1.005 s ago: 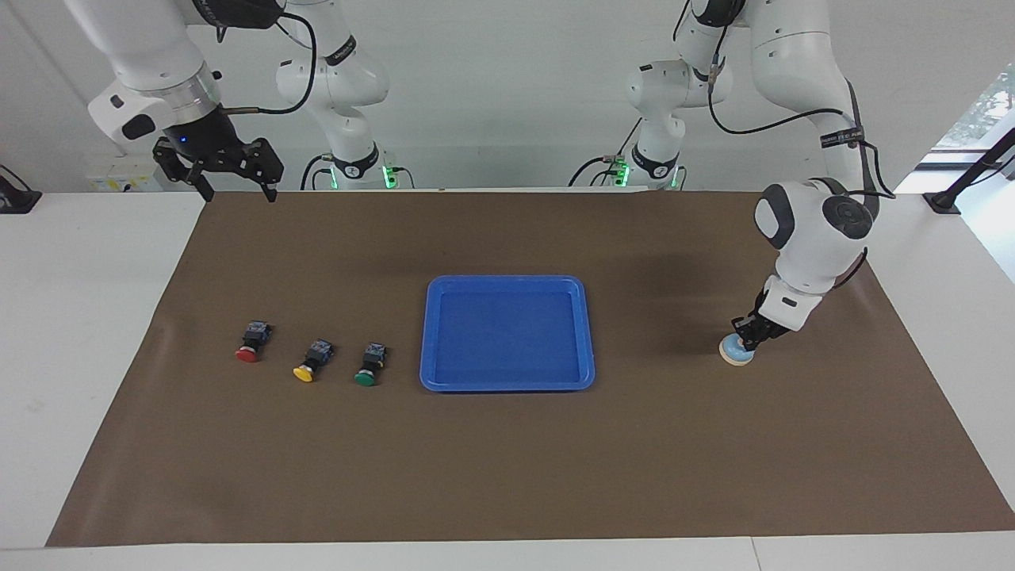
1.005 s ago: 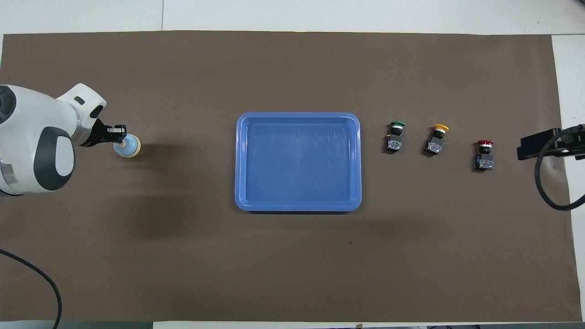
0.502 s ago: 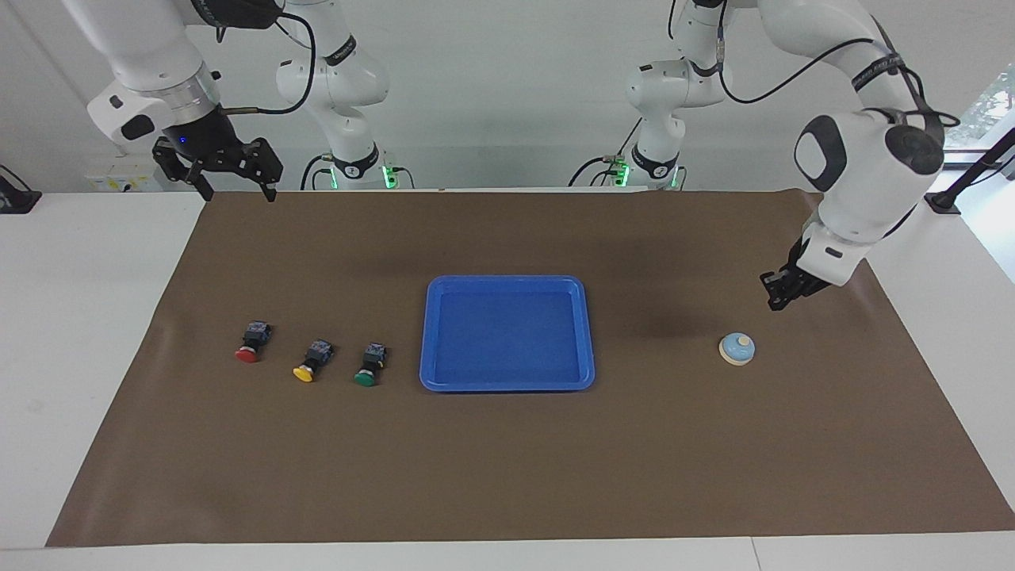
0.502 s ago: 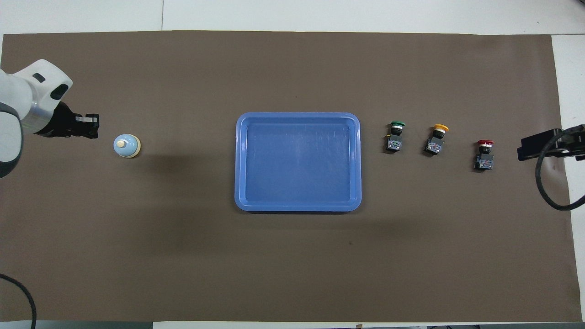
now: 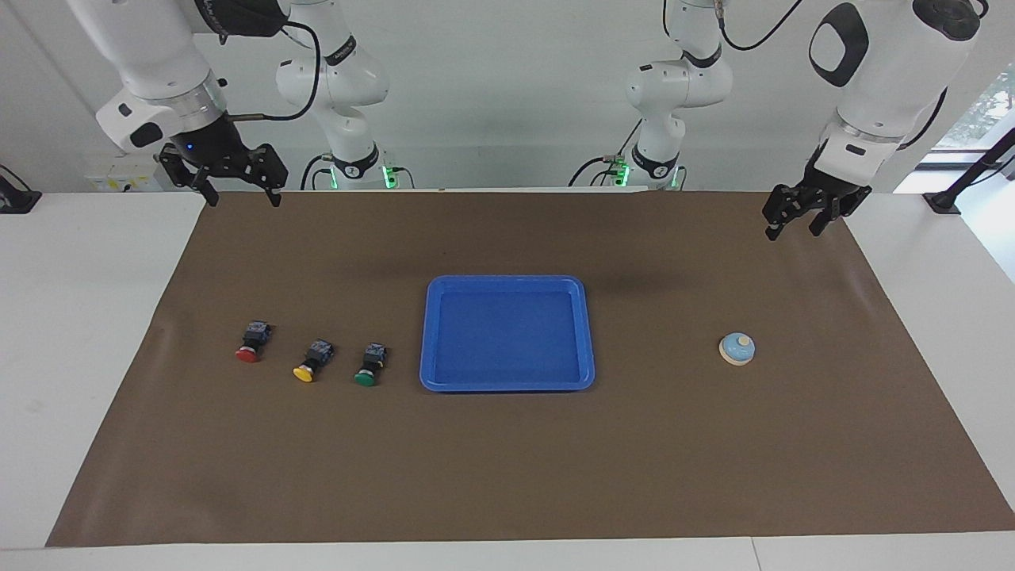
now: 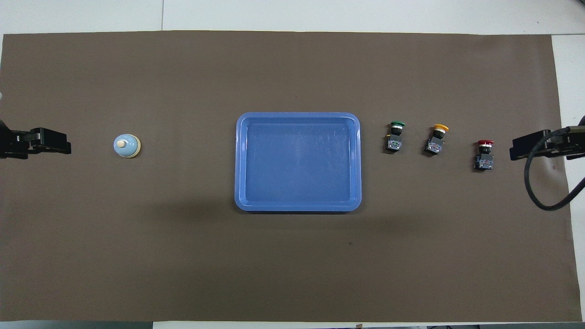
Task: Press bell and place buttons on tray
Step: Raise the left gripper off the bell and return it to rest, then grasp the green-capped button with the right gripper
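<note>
The left pincer (image 5: pixel 789 220), open and empty, hangs above the bell (image 5: pixel 737 348); the right pincer (image 5: pixel 235 185), open, waits; three buttons (image 5: pixel 311 361) remain outside the empty tray (image 5: pixel 507 385).

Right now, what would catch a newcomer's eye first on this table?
The shallow bright-blue plastic tray in the middle of the brown mat, with nothing in it. Beside it, toward the right arm's end, lie the red, yellow and green mushroom-capped push-buttons; the small light-blue dome bell sits toward the left arm's end.
</note>
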Action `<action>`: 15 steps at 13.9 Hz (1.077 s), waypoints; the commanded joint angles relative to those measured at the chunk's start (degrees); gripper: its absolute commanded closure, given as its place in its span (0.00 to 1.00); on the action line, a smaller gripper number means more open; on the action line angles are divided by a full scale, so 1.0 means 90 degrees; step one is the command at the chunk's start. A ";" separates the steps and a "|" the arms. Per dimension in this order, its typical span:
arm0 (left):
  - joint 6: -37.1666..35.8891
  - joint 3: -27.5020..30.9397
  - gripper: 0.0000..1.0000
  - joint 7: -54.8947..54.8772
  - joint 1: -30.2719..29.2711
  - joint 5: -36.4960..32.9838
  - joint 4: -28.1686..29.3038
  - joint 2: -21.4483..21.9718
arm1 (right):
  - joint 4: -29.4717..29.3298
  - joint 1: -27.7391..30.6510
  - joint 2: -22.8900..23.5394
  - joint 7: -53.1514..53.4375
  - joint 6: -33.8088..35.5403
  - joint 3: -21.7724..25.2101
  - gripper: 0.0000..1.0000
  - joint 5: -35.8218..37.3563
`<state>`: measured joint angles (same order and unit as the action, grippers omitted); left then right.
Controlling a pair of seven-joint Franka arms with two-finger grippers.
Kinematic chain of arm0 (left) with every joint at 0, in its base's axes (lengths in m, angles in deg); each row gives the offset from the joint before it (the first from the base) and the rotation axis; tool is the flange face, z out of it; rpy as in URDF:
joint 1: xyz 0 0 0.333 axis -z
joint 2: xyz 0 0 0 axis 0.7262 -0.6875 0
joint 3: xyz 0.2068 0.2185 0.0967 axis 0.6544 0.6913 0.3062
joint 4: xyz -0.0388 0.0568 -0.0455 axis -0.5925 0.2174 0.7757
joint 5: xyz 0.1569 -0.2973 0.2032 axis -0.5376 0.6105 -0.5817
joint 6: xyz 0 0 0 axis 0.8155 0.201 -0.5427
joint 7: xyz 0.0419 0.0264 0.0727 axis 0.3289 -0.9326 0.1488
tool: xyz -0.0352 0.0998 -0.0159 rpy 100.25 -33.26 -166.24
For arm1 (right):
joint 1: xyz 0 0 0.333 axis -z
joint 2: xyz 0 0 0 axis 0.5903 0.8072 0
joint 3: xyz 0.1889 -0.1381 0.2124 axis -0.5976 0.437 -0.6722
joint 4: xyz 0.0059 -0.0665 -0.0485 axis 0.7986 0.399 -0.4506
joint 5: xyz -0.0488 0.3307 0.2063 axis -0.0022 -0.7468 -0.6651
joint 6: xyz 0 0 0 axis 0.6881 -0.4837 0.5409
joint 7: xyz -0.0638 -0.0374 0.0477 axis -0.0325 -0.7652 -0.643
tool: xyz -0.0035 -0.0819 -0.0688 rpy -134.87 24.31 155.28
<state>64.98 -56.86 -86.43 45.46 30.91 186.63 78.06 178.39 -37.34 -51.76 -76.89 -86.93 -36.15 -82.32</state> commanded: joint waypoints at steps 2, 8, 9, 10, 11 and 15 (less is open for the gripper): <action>-0.0592 0.0011 0.00 -0.0020 0.0016 -0.0021 -0.0348 -0.0019 | 0.1165 -0.0192 -0.0279 0.0361 -0.1078 -0.0139 0.00 0.0013; -0.0897 0.0011 0.00 -0.0030 0.0094 -0.0021 -0.0340 -0.0019 | 0.1451 -0.0739 0.0725 0.1367 -0.2474 -0.0139 0.00 0.0022; -0.0907 0.0011 0.00 -0.0040 0.0085 -0.0021 -0.0340 -0.0019 | 0.1451 -0.0788 0.0950 0.1523 -0.2738 -0.0139 0.00 0.0022; -0.0917 0.0001 0.00 -0.0059 0.0084 0.0008 -0.0340 -0.0019 | 0.1451 -0.0915 0.1145 0.1728 -0.2992 -0.0139 0.00 0.0022; -0.0927 0.0001 0.00 -0.0117 0.0084 0.0028 -0.0340 -0.0019 | 0.1460 -0.0984 0.1311 0.1904 -0.3217 -0.0139 0.00 0.0022; -0.1112 0.0011 0.00 -0.0499 0.0124 0.0028 -0.0321 -0.0019 | 0.1763 -0.1072 0.1712 0.2227 -0.4194 -0.0139 0.00 0.0022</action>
<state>56.61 -57.26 -89.44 45.87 30.91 184.25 78.07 193.18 -47.08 -37.29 -58.79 -121.96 -37.40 -82.34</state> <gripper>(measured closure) 0.000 0.000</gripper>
